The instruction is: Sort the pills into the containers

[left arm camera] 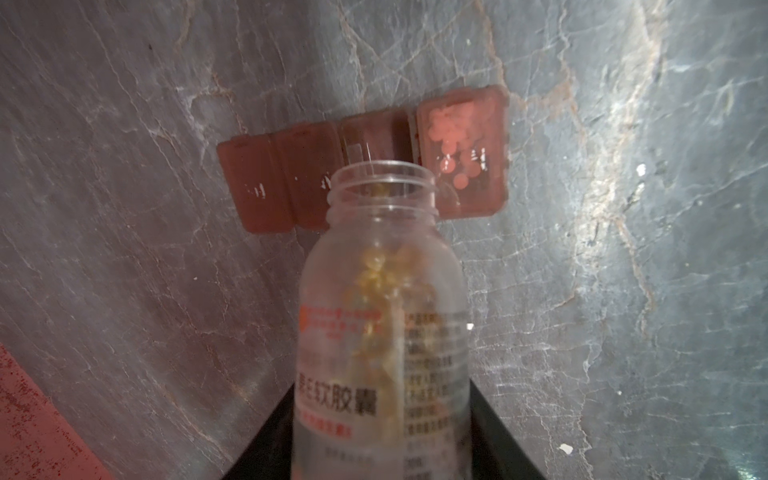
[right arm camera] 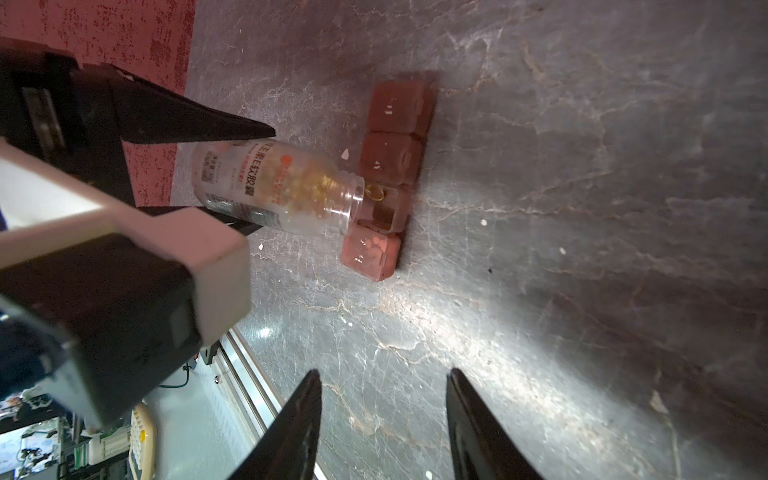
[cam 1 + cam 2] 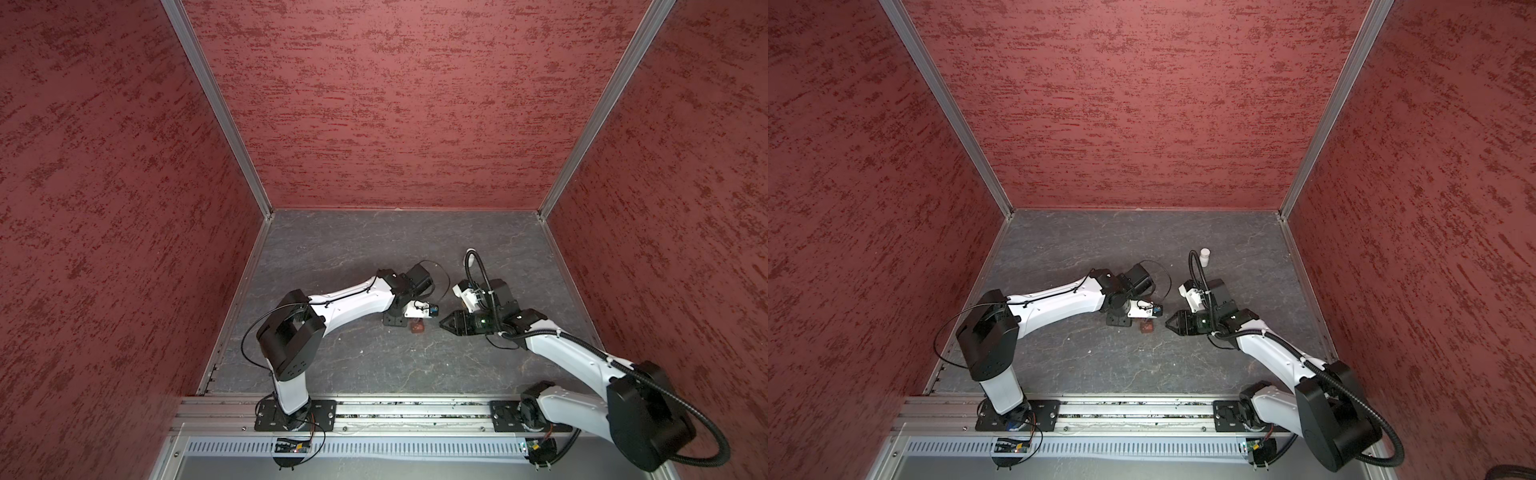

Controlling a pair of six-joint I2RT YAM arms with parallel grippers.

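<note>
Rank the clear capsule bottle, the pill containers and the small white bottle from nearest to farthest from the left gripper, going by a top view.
1. The clear capsule bottle: held in the left gripper itself, lying on its side.
2. The containers: just past the bottle's mouth, near the middle.
3. The small white bottle: standing far back, on the right side.

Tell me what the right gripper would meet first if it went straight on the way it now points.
Probably the containers, lying just ahead of the open right gripper, about where the clear bottle is tipped over one compartment. Height is unclear: it might graze the table first.
</note>
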